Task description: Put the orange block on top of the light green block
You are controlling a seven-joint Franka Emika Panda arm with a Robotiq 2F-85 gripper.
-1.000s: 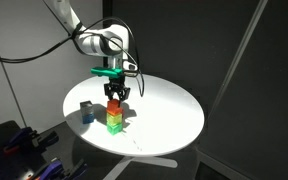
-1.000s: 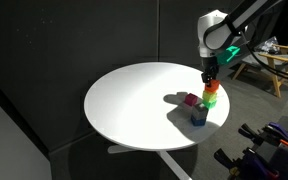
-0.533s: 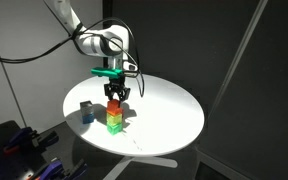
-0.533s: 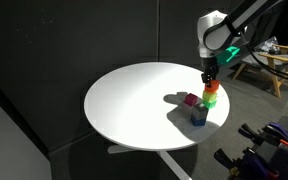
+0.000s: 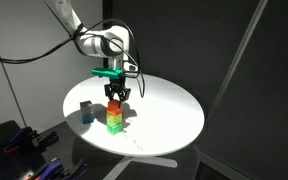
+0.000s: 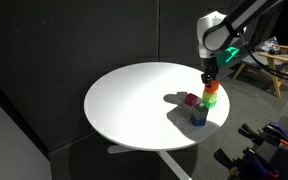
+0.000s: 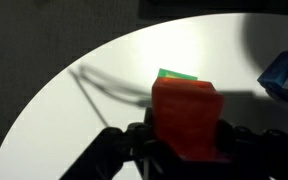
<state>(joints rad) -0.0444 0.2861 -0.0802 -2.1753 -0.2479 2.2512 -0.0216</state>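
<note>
The orange block [image 7: 187,105] fills the wrist view, held between my gripper's [image 7: 187,150] dark fingers. The light green block [image 7: 178,75] shows just behind and under it as a thin green edge. In both exterior views the orange block [image 5: 115,106] [image 6: 212,88] sits on the light green block [image 5: 115,116] [image 6: 212,97] as a small stack on the round white table. My gripper [image 5: 117,96] [image 6: 211,79] hangs straight above the stack and is shut on the orange block.
A grey block on a blue block [image 5: 87,108] [image 6: 199,117] [image 7: 287,72] stands close beside the stack. A small deep pink piece [image 6: 192,100] lies by it. The round white table [image 5: 169,115] [image 6: 134,100] ends near the stack. Dark curtains surround the table.
</note>
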